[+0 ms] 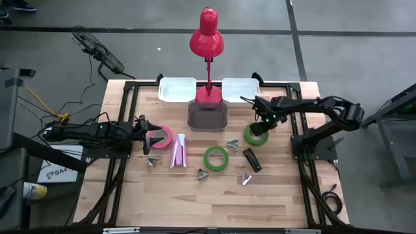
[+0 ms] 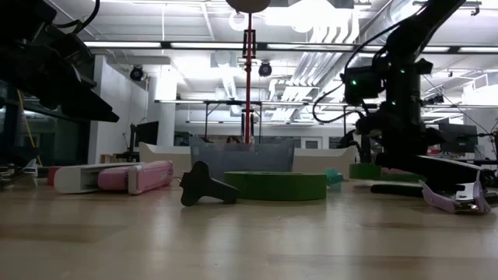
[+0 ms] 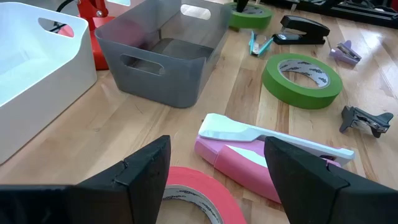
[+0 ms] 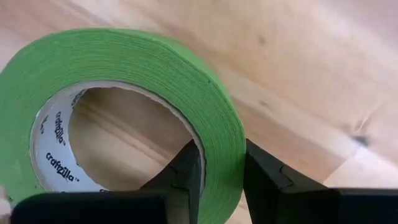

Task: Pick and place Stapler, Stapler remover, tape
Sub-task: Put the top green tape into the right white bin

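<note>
At the right gripper: the right gripper [image 4: 214,180] is seen closed across the wall of a green tape ring [image 4: 186,81], one finger inside the open centre, the other against the outer face; the ring is just lifting off the table [image 1: 286,201].
Grip relation: the ring's wall passes between the fingers, so the bulk of the ring lies to one side of the grip, not centred under it; a tilt on lifting is judged possible.
Same ring from above: the ring [image 1: 253,135] is found at the table's right side, with the right gripper [image 1: 260,123] at its far edge.
Bearing to containers: the grey bin [image 1: 207,114] lies left of the held ring and the right-hand white tray [image 1: 239,90] lies just beyond it; which is meant to receive it cannot be told.
Nearer arm: the right arm is plainly the nearer one to this ring; the left is well apart from it.
Left gripper: the left gripper [image 1: 148,135] is held open and empty, low over the pink tape ring [image 1: 162,136], whose rim shows between its fingers [image 3: 311,171] in the wrist view.
Beyond the left gripper: the pink stapler [image 3: 261,155] lies just past the pink ring, long axis running crosswise to the gripper's line of sight.
Farther out: a second green tape ring [image 3: 302,76] lies flat mid-table, a dark staple remover [image 3: 367,119] beside it, a black stapler [image 3: 303,30] farther on.
</note>
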